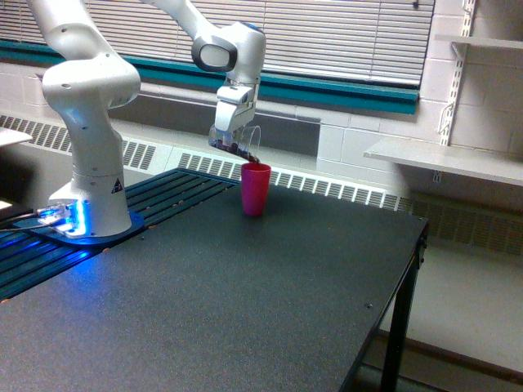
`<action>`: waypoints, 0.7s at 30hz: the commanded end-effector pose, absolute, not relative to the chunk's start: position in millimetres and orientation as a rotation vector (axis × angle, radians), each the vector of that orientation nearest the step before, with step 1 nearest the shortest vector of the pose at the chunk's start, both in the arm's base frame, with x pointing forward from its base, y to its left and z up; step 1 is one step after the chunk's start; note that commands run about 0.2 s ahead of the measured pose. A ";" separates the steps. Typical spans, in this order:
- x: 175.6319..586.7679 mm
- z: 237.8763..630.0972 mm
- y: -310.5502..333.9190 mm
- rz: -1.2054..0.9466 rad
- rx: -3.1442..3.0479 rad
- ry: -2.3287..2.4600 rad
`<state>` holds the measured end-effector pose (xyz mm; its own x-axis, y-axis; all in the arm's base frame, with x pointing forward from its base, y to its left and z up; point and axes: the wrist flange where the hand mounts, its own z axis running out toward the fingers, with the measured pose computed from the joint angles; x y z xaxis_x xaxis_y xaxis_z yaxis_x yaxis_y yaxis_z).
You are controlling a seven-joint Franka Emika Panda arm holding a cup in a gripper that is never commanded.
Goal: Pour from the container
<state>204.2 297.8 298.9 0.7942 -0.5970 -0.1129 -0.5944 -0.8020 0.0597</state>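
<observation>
— Where the arm ends, what is the pincer (234,144) doing?

— It is clamped on the container (243,142), a small clear cup with its clear open rim toward the exterior view's right. The cup is tipped over, its mouth down and toward the right, with dark brownish contents gathered at the low lip.

— And where does that put the container?

— In the air, just above the rim of the pink cup (255,189) and slightly to its left in the exterior view. The lip looks very near the rim; whether they touch cannot be told at this size.

— How does the pink cup stand?

— Upright on the dark tabletop (245,310), toward the far edge, apart from anything else on that surface.

— What lies further out?

— The white arm (90,90) rises from its base at the exterior view's left, where a blue light glows at the foot. On the base column there is a small triangular warning sticker (117,185); its symbol is too small to make out. Blue marks show on the pincer body, also unreadable. No brand name or other writing can be read anywhere.

— And behind?

— Closed window blinds (327,37) with a teal band beneath them, a pale block wall, a row of heater grilles along it, and a white shelf (445,159) on brackets at the exterior view's right.
</observation>
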 end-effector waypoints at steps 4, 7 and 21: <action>210.2 296.9 302.3 -0.233 2.995 -0.920; 212.2 296.0 302.3 -0.239 2.996 -0.913; 216.7 291.7 306.2 -0.282 3.008 -0.873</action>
